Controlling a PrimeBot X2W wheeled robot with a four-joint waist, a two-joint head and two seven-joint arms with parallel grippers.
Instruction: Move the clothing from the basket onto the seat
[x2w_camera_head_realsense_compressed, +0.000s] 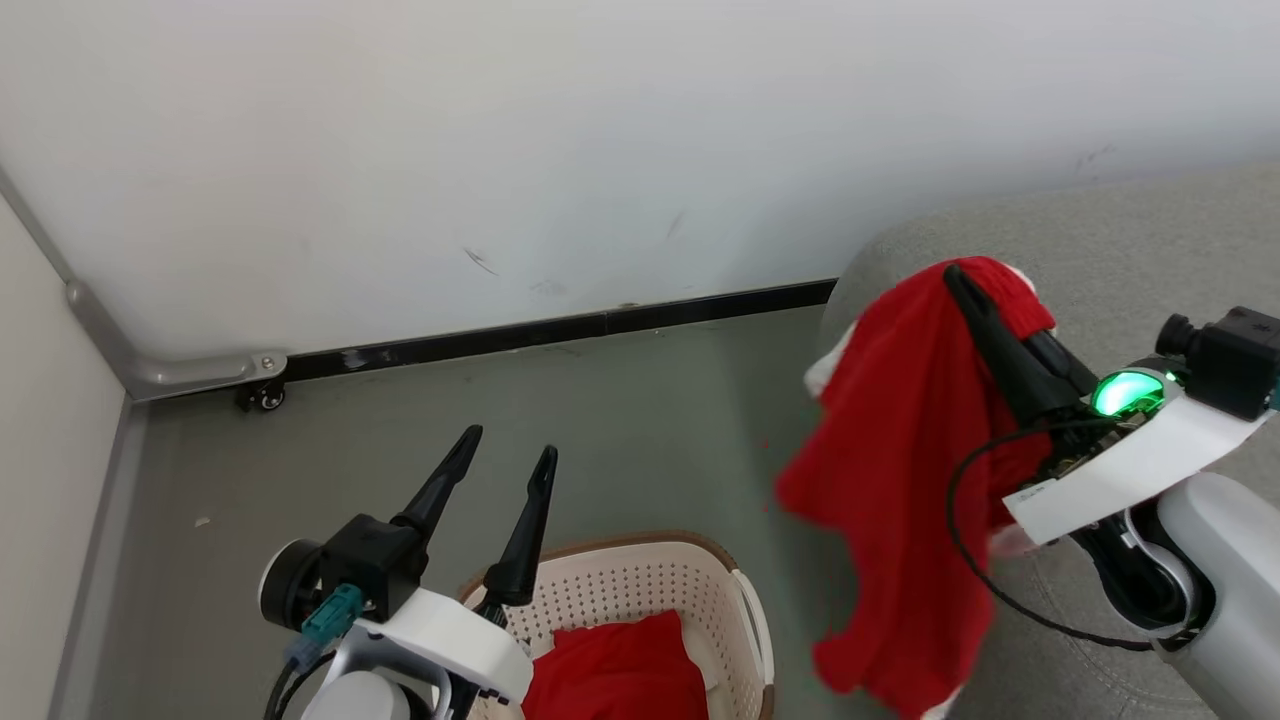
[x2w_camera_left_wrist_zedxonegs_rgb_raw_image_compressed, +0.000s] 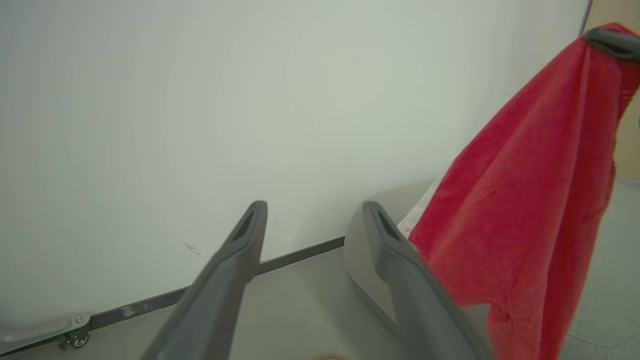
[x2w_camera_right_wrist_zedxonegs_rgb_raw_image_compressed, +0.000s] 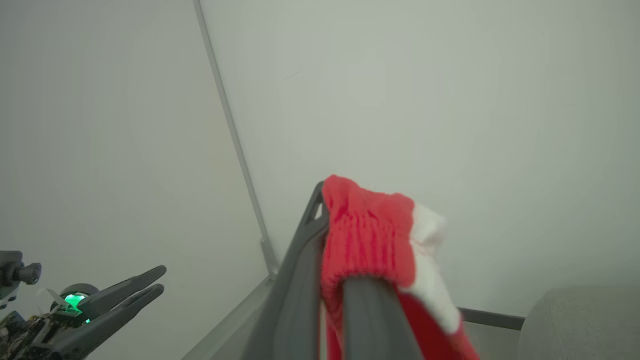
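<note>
At seven o'clock in the head view, the left gripper (x2w_camera_head_realsense_compressed: 508, 447) stands with its two long dark fingers spread apart and empty. It is raised above the cream-white perforated plastic basket with the brown rim (x2w_camera_head_realsense_compressed: 745, 600) at six o'clock, likely parked clear so the other arm can work. Inside the basket lies a folded bright red fabric garment (x2w_camera_head_realsense_compressed: 620, 670), flat on the bottom and not yet moved. Toward three o'clock, the right gripper (x2w_camera_head_realsense_compressed: 955, 275) is clenched on the ribbed, white-trimmed edge of a second bright red fabric garment (x2w_camera_head_realsense_compressed: 900, 450). It holds the cloth high so that it hangs freely and can, I judge, be carried over the large light grey upholstered seat (x2w_camera_head_realsense_compressed: 1130, 230) at two o'clock. This garment's long axis runs roughly vertical — pinched end up, loose end pointing down beside the seat's rounded corner.
</note>
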